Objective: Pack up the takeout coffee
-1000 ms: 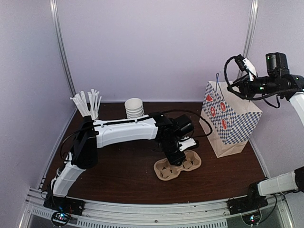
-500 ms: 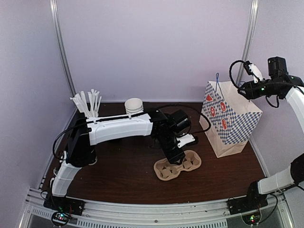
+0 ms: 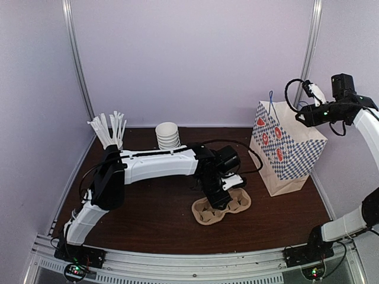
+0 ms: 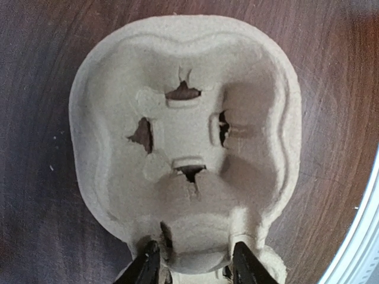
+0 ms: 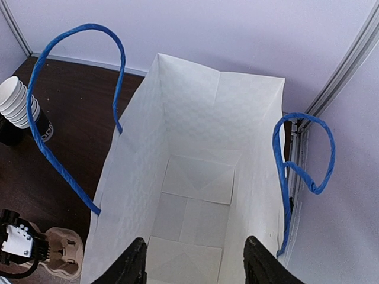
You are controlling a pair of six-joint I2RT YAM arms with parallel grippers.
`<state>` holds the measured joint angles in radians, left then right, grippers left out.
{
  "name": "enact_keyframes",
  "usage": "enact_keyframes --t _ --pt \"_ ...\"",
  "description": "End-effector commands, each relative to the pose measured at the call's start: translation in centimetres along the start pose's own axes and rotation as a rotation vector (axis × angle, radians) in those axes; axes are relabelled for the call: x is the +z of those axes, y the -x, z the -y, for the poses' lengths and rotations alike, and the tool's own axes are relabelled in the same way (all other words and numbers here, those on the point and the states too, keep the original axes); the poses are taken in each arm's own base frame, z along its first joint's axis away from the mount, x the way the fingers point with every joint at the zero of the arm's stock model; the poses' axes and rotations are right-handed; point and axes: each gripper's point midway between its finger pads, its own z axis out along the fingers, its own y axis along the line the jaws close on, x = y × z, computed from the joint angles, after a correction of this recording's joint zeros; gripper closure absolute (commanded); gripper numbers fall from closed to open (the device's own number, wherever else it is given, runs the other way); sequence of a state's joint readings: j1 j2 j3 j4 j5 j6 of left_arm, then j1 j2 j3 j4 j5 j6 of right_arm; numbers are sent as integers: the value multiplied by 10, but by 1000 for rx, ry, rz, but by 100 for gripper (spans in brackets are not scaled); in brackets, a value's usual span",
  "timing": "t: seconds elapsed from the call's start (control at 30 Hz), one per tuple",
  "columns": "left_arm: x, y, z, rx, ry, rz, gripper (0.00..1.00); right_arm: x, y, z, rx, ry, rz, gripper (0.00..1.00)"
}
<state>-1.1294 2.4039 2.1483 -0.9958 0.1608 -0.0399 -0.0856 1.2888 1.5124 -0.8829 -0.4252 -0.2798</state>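
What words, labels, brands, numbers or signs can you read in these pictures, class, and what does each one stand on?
No text can be read in any view.
Paper bag: blue check pattern with red round emblems; any lettering on them is too small to read.
Inside of the bag, right wrist view: plain white, no print.
Cup carrier and stack of white cups: no print shows.

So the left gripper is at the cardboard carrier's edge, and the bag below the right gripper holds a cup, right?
No: the bag is empty, as the right wrist view shows. The left gripper is at the cardboard carrier edge, the right gripper above the bag.
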Motion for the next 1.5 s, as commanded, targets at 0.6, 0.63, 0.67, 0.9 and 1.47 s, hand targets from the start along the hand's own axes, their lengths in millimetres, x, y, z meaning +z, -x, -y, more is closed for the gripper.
enact_keyframes --t 0.6,0.63,0.67,0.9,1.47 --pt "-13 20 -6 8 37 71 72 -5 -2 24 67 -88 -4 45" --pt "-20 22 -4 21 33 80 72 -7 -2 29 77 -108 -6 45" --pt "-27 24 -3 28 33 93 72 -6 -3 35 91 -129 -18 44" --pt "-71 27 -3 40 53 142 73 7 -14 59 186 -142 -82 43" --pt "-166 -2 7 69 72 215 73 55 -20 53 194 35 -169 87"
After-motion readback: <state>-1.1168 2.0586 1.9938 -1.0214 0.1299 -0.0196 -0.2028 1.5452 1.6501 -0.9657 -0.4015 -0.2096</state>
